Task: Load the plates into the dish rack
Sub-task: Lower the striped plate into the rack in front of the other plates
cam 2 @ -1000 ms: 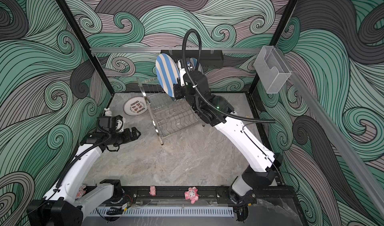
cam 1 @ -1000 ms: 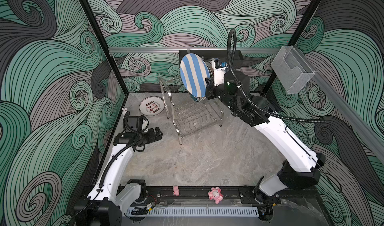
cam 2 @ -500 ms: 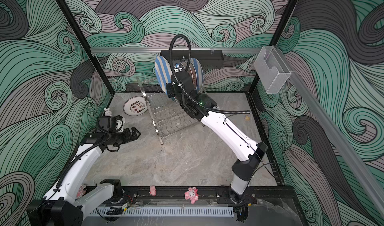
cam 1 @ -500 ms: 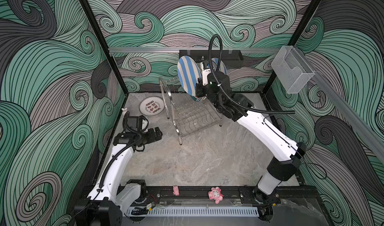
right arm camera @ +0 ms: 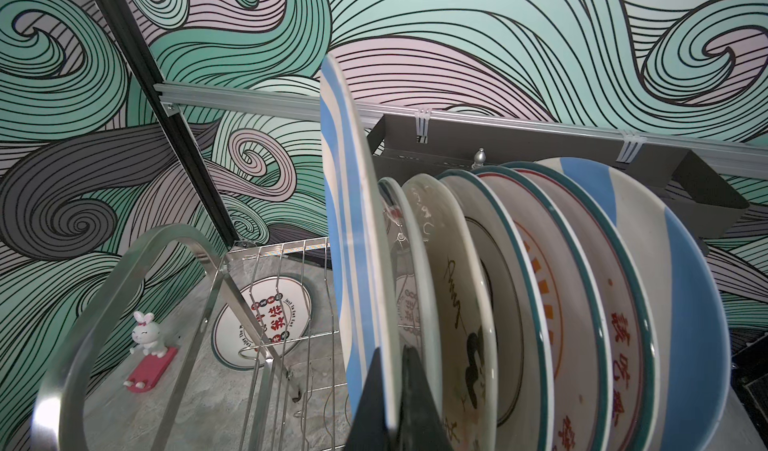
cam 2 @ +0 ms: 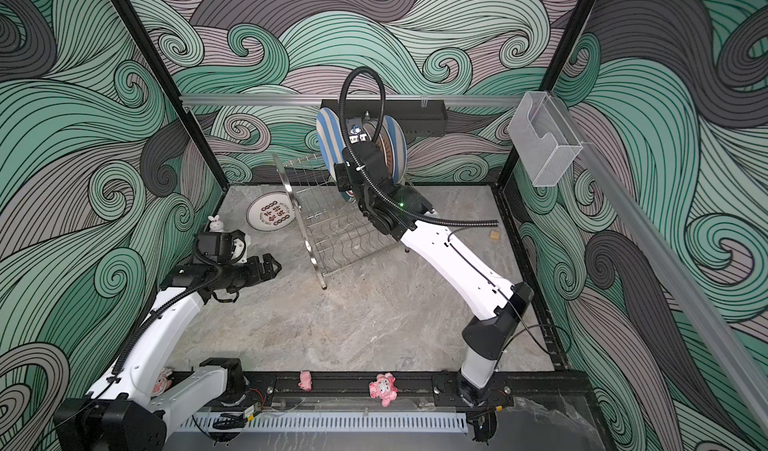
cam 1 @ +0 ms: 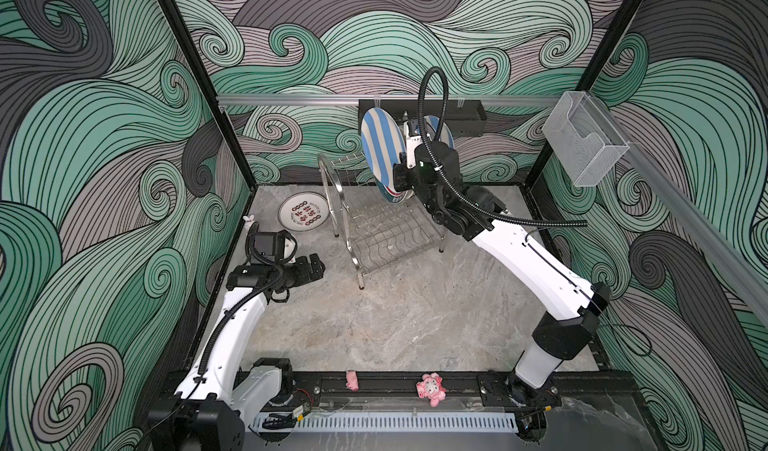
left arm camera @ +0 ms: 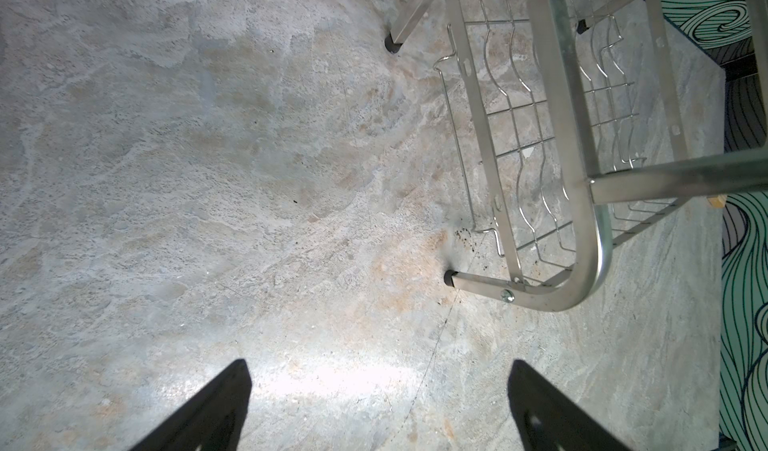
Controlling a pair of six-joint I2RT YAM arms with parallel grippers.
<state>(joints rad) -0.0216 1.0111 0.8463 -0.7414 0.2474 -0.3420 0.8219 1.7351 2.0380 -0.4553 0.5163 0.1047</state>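
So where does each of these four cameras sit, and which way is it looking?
Top views: twin cameras side by side, high above the front edge, looking down on the table, the dish rack and both arms.
Left wrist: on the left arm, looking down past the open left gripper at the table and the rack's lower corner.
Right wrist: on the right arm, looking along the right gripper, shut on the blue-striped plate, beside the racked plates.
Shared: the lettered plate lying on the table shows in both top views and the right wrist view.
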